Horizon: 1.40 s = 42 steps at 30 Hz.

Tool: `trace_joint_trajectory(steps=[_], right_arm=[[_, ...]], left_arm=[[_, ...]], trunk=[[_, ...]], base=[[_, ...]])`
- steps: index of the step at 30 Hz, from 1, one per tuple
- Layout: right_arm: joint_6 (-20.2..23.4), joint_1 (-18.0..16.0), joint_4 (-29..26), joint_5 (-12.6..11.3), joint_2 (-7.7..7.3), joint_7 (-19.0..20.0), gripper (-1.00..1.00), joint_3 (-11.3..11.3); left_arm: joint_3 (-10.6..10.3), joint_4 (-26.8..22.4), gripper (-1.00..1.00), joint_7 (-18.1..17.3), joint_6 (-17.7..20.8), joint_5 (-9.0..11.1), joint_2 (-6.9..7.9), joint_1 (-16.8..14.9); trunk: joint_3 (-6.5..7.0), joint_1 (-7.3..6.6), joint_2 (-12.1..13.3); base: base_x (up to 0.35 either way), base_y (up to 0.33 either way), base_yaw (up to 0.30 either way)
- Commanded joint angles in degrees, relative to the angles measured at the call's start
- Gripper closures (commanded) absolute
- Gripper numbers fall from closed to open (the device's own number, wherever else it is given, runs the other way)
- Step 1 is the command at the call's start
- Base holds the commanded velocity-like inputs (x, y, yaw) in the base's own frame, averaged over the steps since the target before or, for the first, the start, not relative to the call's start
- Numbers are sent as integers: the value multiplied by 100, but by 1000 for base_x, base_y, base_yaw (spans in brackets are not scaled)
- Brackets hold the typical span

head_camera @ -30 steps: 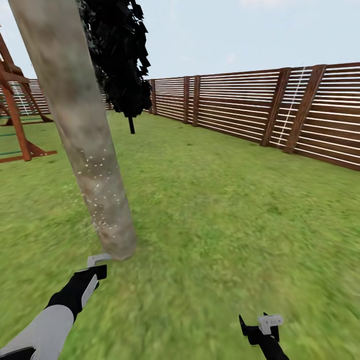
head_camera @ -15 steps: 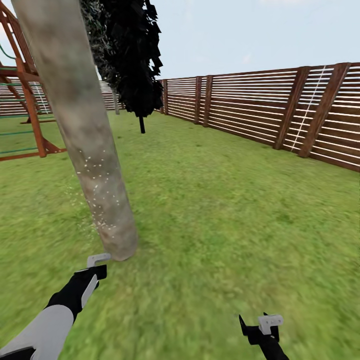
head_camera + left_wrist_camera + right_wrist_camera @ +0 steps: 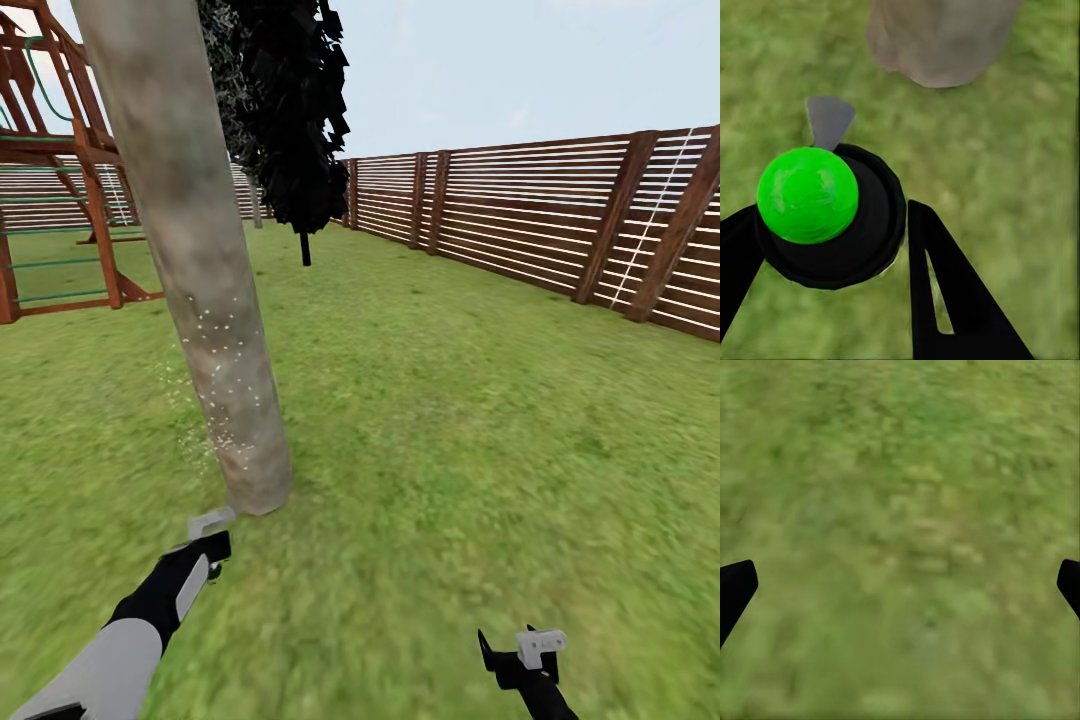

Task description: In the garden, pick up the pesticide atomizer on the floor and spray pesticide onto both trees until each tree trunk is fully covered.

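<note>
One thick, mottled grey-brown tree trunk (image 3: pixel 200 270) rises from the lawn of the garden at left, and its foot appears in the left wrist view (image 3: pixel 937 37). Whitish pesticide specks (image 3: pixel 225 370) dot its lower part and the air beside it. My left gripper (image 3: pixel 208 545) hovers just in front of the trunk's foot, shut on the pesticide atomizer (image 3: pixel 810 195), a black round body with a bright green ball and a grey nozzle (image 3: pixel 210 522) aimed at the trunk. My right gripper (image 3: pixel 520 655) hangs low over grass at lower right, open and holding nothing (image 3: pixel 900 589).
A brown slatted wooden fence (image 3: pixel 520 215) runs along the right and back. A dark thin-trunked tree (image 3: pixel 295 110) stands behind the trunk. A red-brown wooden play frame (image 3: pixel 70 200) stands at far left. Open grass (image 3: pixel 450 420) spreads to the right.
The whole view has shifted, so trunk, fence and play frame sit further right in the picture. My left gripper stays by the trunk's foot with the atomizer; the right arm is unchanged.
</note>
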Motion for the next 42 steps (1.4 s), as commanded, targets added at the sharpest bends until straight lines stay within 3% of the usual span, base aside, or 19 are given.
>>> trace_joint_trajectory(steps=[1, 3, 12, 22, 31, 42], right_arm=[[0, 0, 0, 0, 0, 0, -100, 0], [-1, 0, 0, 0, 0, 0, -100, 0], [-1, 0, 0, 0, 0, 0, -100, 0], [-1, 0, 0, 0, 0, 0, -100, 0], [-1, 0, 0, 0, 0, 0, -100, 2], [-1, 0, 0, 0, 0, 0, -100, 2]], left_arm=[[12, 13, 100, 4, -196, 11, 1, 1], [21, 38, 100, 10, -402, 1, 3, 1], [20, 41, 100, 14, -389, -25, 1, 1], [23, 42, 100, 14, -389, -9, 3, 1], [23, 42, 100, 14, -389, 0, 3, 1], [23, 42, 100, 14, -389, 0, 3, 1]], trunk=[[0, 0, 0], [0, 0, 0], [0, 0, 0], [0, 0, 0], [0, 0, 0], [0, 0, 0]], base=[[0, 0, 0], [0, -55, 0], [5, -258, 15], [109, -272, 255], [114, -272, 32], [115, -272, 268]])
